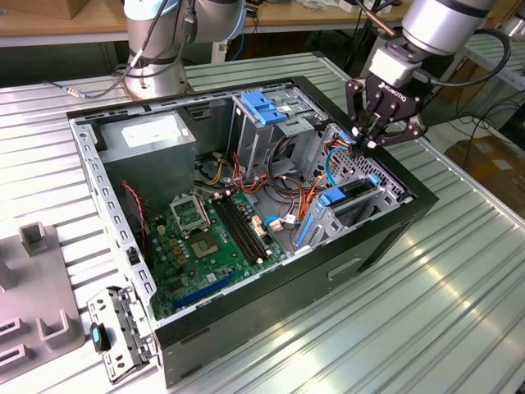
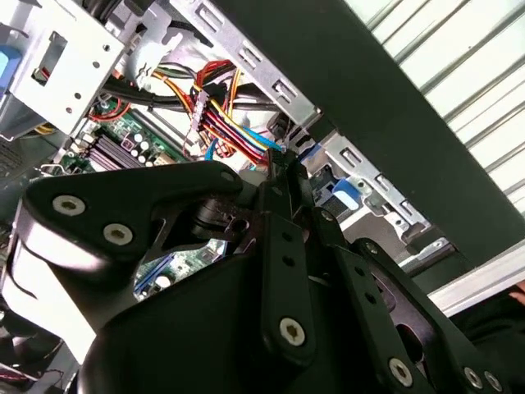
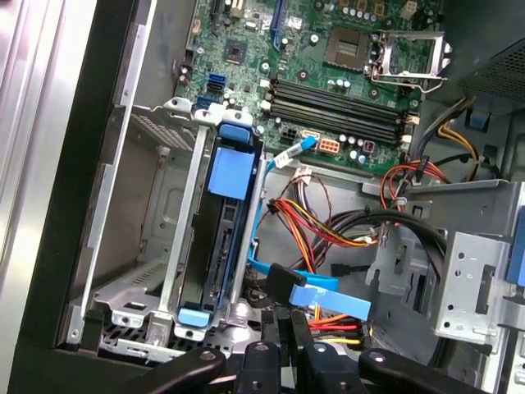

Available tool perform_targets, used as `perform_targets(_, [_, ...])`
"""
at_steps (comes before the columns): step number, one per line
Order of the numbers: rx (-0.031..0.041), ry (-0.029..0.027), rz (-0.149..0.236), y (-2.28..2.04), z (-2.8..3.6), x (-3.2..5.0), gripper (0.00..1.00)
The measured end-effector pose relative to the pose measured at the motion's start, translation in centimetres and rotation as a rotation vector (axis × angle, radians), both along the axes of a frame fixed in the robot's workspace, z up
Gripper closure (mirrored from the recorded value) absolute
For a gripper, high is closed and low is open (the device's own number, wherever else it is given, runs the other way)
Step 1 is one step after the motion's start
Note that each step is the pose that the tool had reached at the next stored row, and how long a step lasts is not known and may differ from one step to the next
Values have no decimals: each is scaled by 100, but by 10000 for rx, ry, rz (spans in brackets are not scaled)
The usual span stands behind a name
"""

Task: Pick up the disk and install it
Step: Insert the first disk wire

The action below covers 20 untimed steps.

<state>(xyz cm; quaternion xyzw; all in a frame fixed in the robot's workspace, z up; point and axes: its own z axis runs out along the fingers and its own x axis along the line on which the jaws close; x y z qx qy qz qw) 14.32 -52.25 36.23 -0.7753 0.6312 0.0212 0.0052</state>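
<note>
First wrist view, disk (image 3: 223, 238) seated upright in cage (image 3: 176, 205)

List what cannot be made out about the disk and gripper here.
- the disk: the first wrist view shows it edge-on in the drive cage, and the cage walls hide its label face.
- the gripper: its body is cut off by the picture edge in the first wrist view.
- the motherboard: in the second wrist view it is mostly hidden behind the gripper's body.
</note>
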Motion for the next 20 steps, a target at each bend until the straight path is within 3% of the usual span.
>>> perform_targets(9, [1, 0, -1320, 0, -17, 0, 82])
perform_targets(17, [22, -50, -1353, -42, -26, -9, 82])
perform_targets(20, [105, -155, -1348, -73, -35, -55, 82])
